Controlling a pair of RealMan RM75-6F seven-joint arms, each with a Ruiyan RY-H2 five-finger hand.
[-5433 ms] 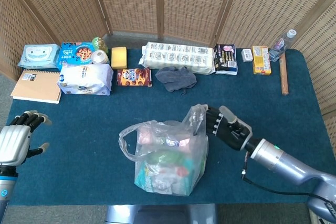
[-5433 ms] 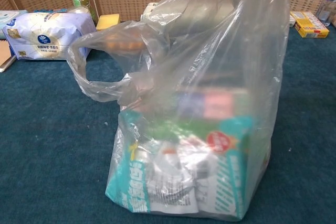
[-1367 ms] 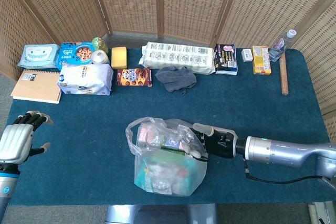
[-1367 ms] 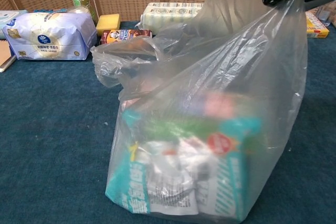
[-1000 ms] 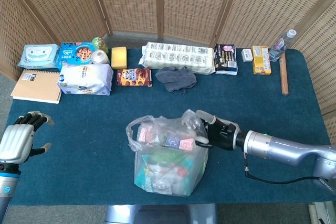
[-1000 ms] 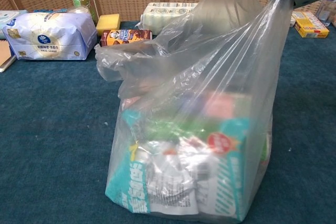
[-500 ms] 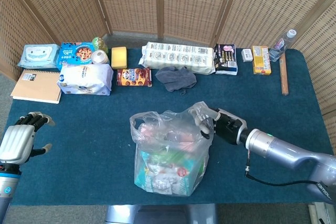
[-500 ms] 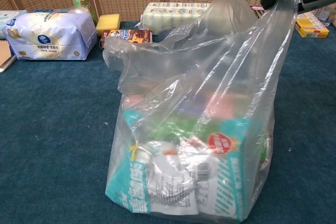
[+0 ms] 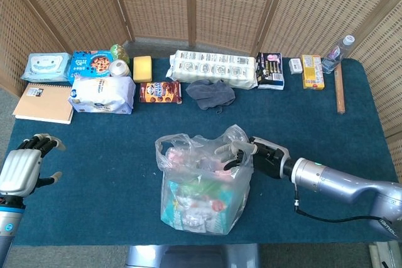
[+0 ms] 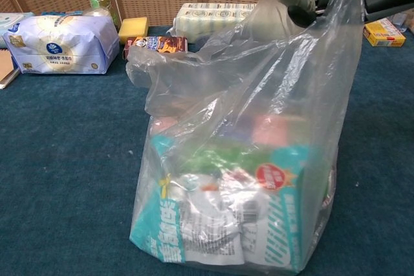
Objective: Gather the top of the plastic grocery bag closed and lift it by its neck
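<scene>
Right hand (image 9: 251, 153) shifted left into plastic grocery bag (image 9: 201, 186) top; labels unreadable.

One plastic grocery bag (image 9: 202, 183) near the front edge. Along the far side, left to right: one notebook (image 9: 43, 103), one wipes pack (image 9: 46, 66), two cookie packages (image 9: 92, 64) (image 9: 160, 91), one white tissue pack (image 9: 102, 94), one yellow sponge (image 9: 142, 68), one grey cloth (image 9: 211, 93), one long white roll pack (image 9: 214, 68), one water bottle (image 9: 337, 53), one wooden stick (image 9: 340, 89). Two hands (image 9: 19, 169) (image 9: 257, 154).
</scene>
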